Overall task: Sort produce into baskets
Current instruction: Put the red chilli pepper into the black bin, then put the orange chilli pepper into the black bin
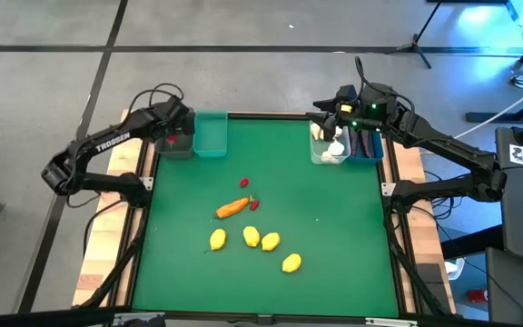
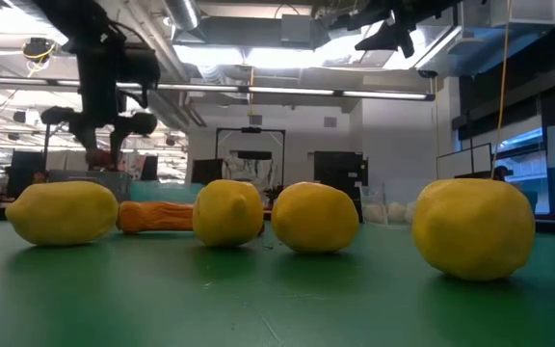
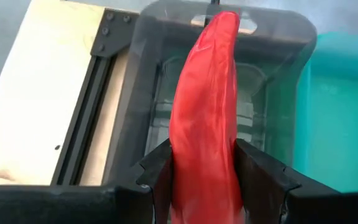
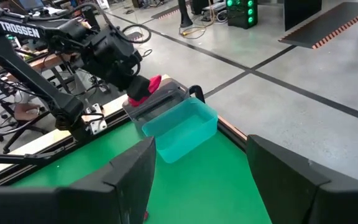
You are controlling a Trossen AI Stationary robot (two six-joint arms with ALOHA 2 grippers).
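Observation:
My left gripper (image 1: 172, 134) is shut on a long red pepper (image 3: 207, 93) above the dark basket (image 3: 148, 74) at the table's far left corner, next to the teal basket (image 1: 212, 134). My right gripper (image 4: 197, 149) hangs open and holds nothing above the clear basket (image 1: 328, 150), which holds white garlic. Dark eggplants lie in the blue basket (image 1: 364, 145) beside it. On the green mat lie an orange carrot (image 1: 232, 207), two small red berries (image 1: 244, 183) and several lemons (image 1: 251, 236). My left gripper pinches the red pepper's two sides (image 3: 185, 168) between its two fingers, toward the pepper's near end. The fingers slant downward from the table's left side and lie along the pepper. The pepper is lifted clear, and its free tip (image 3: 225, 22) points out beyond the fingers over the dark basket.
Black frame rails (image 3: 86, 118) and light wood boards (image 3: 36, 93) border the mat at the left. The lemons form a loose row near the front edge (image 2: 316, 217). Open green mat lies between the produce and the baskets.

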